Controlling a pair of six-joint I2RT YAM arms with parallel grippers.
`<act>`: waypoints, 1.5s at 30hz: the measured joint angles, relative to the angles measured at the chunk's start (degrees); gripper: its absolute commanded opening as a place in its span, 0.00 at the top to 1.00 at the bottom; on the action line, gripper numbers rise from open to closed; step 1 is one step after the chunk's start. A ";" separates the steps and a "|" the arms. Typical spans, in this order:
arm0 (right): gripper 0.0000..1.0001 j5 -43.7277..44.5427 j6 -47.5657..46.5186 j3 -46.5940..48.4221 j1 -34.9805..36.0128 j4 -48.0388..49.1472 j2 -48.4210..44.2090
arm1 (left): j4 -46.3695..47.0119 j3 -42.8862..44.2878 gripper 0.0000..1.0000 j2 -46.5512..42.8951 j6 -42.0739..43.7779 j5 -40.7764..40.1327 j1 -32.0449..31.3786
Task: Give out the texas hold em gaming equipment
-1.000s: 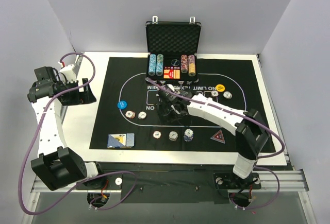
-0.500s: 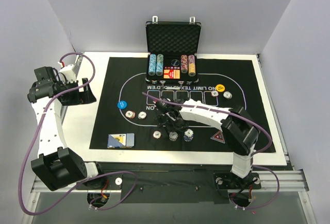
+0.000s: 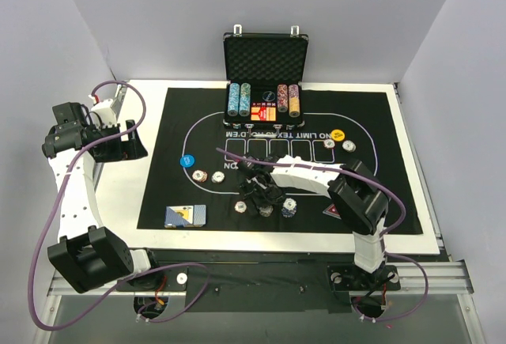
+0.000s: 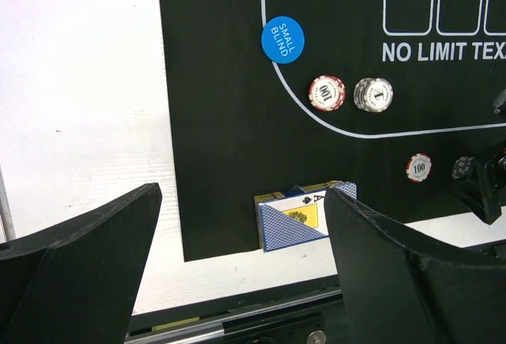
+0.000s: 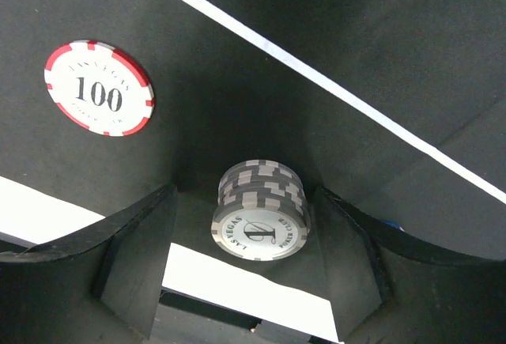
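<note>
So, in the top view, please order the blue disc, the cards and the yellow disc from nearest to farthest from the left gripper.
1. The blue disc, at the left of the mat, closest to the left gripper.
2. The cards, near-left corner.
3. The yellow disc, far right.

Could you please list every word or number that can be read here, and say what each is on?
"SMALL BLIND": blue disc.
"NO LIMIT TEXA", cut off: mat.
"100": left red chip.
"LAS VEGAS", "100": near red chip.
"LAS VEGAS POKER CLUB", "1": grey stack.
"A": card.
Yellow disc, case contents: too small to read.
</note>
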 measured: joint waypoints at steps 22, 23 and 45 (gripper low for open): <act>0.78 0.24 -0.15 0.00 -1.20 -0.76 -0.04 | -0.02 0.02 0.04 0.00 0.00 -0.79 0.00; 0.78 0.20 -0.11 0.09 -1.40 -0.96 -0.15 | -0.02 0.02 0.04 0.00 0.00 -0.79 0.00; 0.83 9.01 6.86 -4.87 -28.87 -1.05 -13.38 | -0.02 0.02 0.04 0.02 0.17 -1.07 0.00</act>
